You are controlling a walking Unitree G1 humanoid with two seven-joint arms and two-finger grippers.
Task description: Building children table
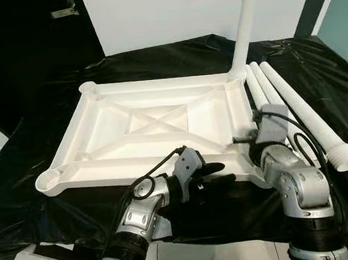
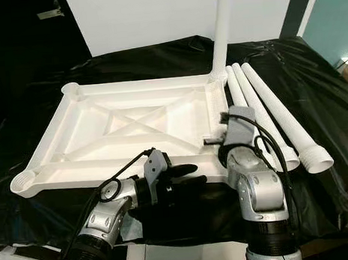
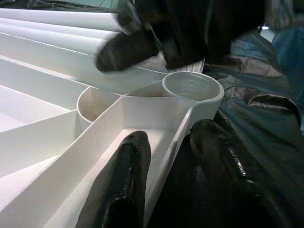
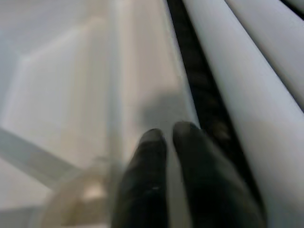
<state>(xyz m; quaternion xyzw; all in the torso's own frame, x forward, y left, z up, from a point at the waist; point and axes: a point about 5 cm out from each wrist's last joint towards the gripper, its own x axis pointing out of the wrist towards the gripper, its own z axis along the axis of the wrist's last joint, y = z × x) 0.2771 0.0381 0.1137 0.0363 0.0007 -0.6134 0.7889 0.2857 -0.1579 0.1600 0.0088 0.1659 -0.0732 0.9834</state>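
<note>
Straddling tabletop (image 1: 143, 126) rim: left tool (image 3: 168, 156) | three loose legs (image 1: 305, 110) beside right tool (image 4: 173, 142)

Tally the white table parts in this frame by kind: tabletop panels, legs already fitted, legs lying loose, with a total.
Tabletop panel, lying underside up: 1
Fitted leg, standing upright in the far right corner socket: 1
Loose legs lying beside the panel on the black cover: 3
Total: 5 parts
</note>
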